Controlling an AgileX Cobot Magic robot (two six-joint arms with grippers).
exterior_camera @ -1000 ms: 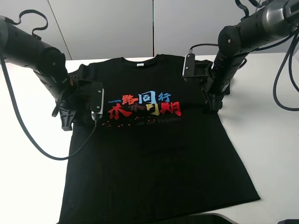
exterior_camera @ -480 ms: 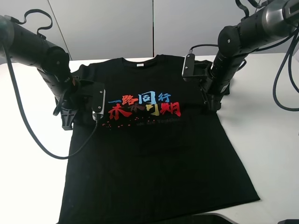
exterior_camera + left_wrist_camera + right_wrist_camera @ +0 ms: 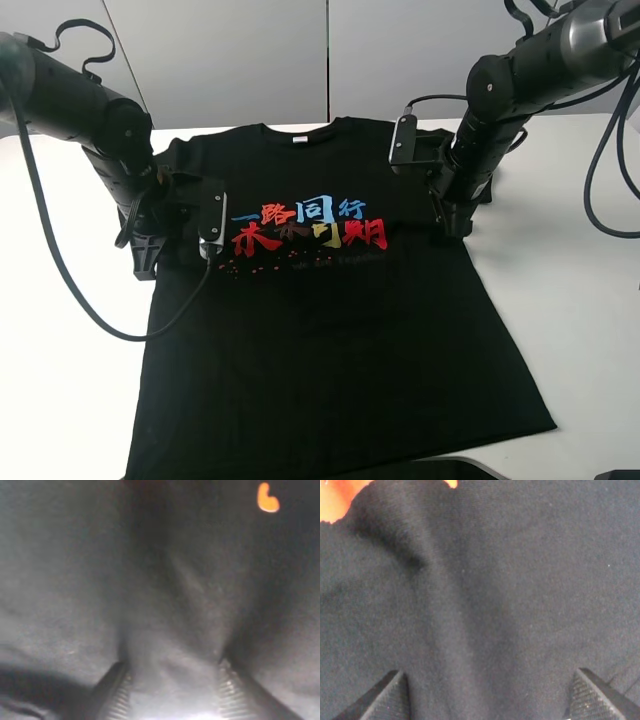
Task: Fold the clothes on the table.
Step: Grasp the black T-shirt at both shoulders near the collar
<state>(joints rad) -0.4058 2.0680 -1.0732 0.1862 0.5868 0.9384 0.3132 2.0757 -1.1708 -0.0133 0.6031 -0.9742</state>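
Setting: white tabletop point(image 3: 570, 250) in front of pale wall panels; nothing else on it but the shirt and the two arms.
Shirt: black T-shirt point(image 3: 330, 350) lies flat and face up in the middle of the tabletop, collar toward the wall, hem toward the camera, both sleeves spread out.
Left hand: left hand point(image 3: 170, 690) points down onto the cloth beside the left sleeve, just left of the chest print. Its fingers point(image 3: 117, 692) stand partly apart with a raised ridge of black cloth bunched between them, so it looks to be pinching the shirt, though the grip does not look fully tight.
Right hand: right hand point(image 3: 487, 692) is down on the cloth near the right sleeve, just right of the print. Its fingers point(image 3: 390, 697) are spread wide, the cloth between them lies nearly flat, nothing pinched.
Step in hand: likely taking hold at both sides of the chest for a first fold.
Doing it well: the right hand should gather a ridge like the left one before either lifts; both should catch both layers, rise together and level, and keep the cloth taut so no crease runs across the chest.
Writing: big Chinese characters in red, blue and yellow point(image 3: 310, 222); a small line beneath them is too faint to read. One orange fragment of print point(image 3: 267, 499) shows in the left wrist view.
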